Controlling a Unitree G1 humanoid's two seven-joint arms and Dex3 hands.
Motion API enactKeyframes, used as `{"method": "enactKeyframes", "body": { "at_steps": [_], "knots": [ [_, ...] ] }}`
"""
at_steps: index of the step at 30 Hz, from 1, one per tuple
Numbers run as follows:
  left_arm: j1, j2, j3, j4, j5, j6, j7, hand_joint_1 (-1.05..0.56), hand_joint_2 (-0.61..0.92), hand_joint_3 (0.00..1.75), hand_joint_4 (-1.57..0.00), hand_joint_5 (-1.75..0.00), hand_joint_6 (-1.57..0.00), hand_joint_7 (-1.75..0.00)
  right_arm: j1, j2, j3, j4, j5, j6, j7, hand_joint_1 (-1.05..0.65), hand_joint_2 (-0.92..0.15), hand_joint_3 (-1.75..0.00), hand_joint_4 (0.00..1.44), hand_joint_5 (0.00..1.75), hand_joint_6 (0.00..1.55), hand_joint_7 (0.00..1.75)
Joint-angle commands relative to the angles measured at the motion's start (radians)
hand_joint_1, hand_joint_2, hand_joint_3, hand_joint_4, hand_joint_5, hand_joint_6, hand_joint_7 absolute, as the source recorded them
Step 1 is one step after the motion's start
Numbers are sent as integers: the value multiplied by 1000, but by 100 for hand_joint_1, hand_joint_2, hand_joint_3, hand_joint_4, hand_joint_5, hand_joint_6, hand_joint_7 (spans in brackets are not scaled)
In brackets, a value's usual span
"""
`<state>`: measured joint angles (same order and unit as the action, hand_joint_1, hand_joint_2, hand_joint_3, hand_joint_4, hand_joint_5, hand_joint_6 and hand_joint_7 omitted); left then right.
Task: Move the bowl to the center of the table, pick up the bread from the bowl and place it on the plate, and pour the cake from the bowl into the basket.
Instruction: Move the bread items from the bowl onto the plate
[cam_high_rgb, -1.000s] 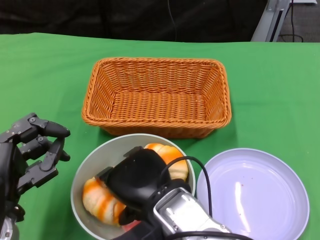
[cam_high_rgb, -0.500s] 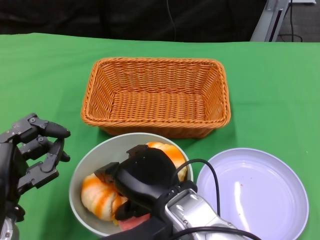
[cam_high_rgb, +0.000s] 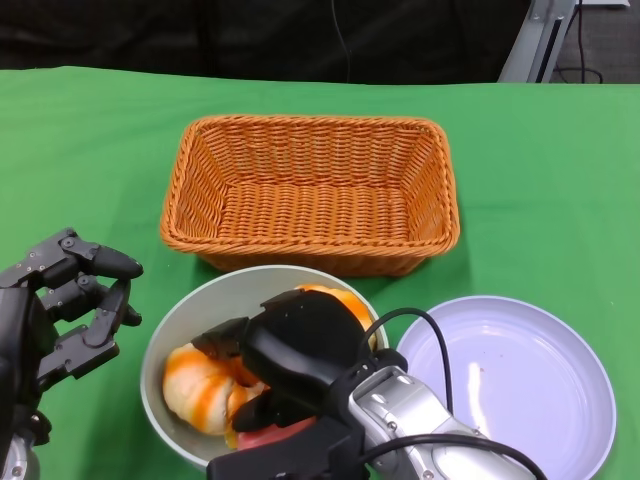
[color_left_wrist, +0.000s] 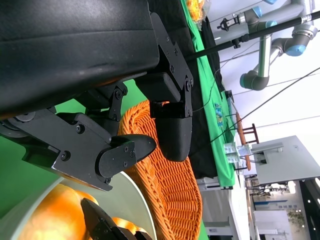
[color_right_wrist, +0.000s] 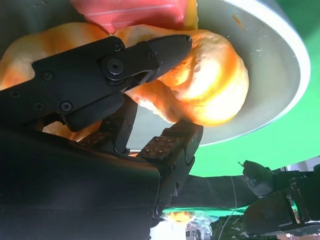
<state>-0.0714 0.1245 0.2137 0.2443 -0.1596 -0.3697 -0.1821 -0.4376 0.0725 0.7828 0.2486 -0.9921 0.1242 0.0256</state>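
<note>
The grey bowl (cam_high_rgb: 205, 310) stands at the near middle of the table, just in front of the wicker basket (cam_high_rgb: 310, 122). In it lie an orange-striped bread (cam_high_rgb: 195, 385) and a pink cake (cam_high_rgb: 275, 435). My right hand (cam_high_rgb: 300, 350) reaches down into the bowl. In the right wrist view its fingers (color_right_wrist: 130, 62) lie over the bread (color_right_wrist: 215, 85) and the thumb touches it from the other side, with the cake (color_right_wrist: 130, 12) beyond. My left hand (cam_high_rgb: 70, 310) hovers left of the bowl, fingers closed, holding nothing.
The pale lilac plate (cam_high_rgb: 520, 390) lies right of the bowl, nothing on it. The basket (color_left_wrist: 170, 190) holds nothing. Green cloth covers the table; its far edge runs behind the basket. A cable loops from my right wrist over the plate's near-left rim.
My right hand has shifted a little to the right inside the bowl and stayed about as open. The pink cake now shows beside it. The left hand has stayed put.
</note>
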Motion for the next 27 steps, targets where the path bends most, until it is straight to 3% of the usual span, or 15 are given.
{"method": "enactKeyframes", "body": {
  "at_steps": [1, 6, 9, 16, 24, 27],
  "knots": [
    [-5, 10, 8, 12, -2, -16, 4, -12, 60, 79, -76, -141, -79, -111, 7, -21, -11, -12, 9, 24, 43, -32, -92, -30, 89, 59, 89, 2],
    [-1, 10, 6, 4, -1, -10, 7, -13, 61, 78, -76, -140, -79, -110, 22, -23, -22, -44, 20, 20, 36, -29, -92, -32, 91, 59, 86, 0],
    [0, 8, 5, 0, 2, -8, 14, -14, 61, 75, -77, -139, -80, -110, 30, -27, -30, -54, 31, -5, 5, -24, -92, -27, 84, 90, 84, 0],
    [-3, 16, 6, 10, 9, -17, 11, -16, 64, 70, -78, -136, -81, -109, 47, -35, -60, -75, 77, -66, -53, -23, -92, -26, 79, 113, 101, 6],
    [-1, 15, 5, 0, 24, -7, 23, -16, 64, 69, -72, -144, -81, -108, 51, -49, -74, -112, 86, -80, -41, -23, -92, -26, 82, 102, 98, 3],
    [3, 13, 3, -9, 24, -1, 25, -16, 64, 70, -71, -145, -80, -108, 52, -53, -79, -136, 83, -72, -33, -22, -92, -26, 81, 119, 100, 3]
  ]
}}
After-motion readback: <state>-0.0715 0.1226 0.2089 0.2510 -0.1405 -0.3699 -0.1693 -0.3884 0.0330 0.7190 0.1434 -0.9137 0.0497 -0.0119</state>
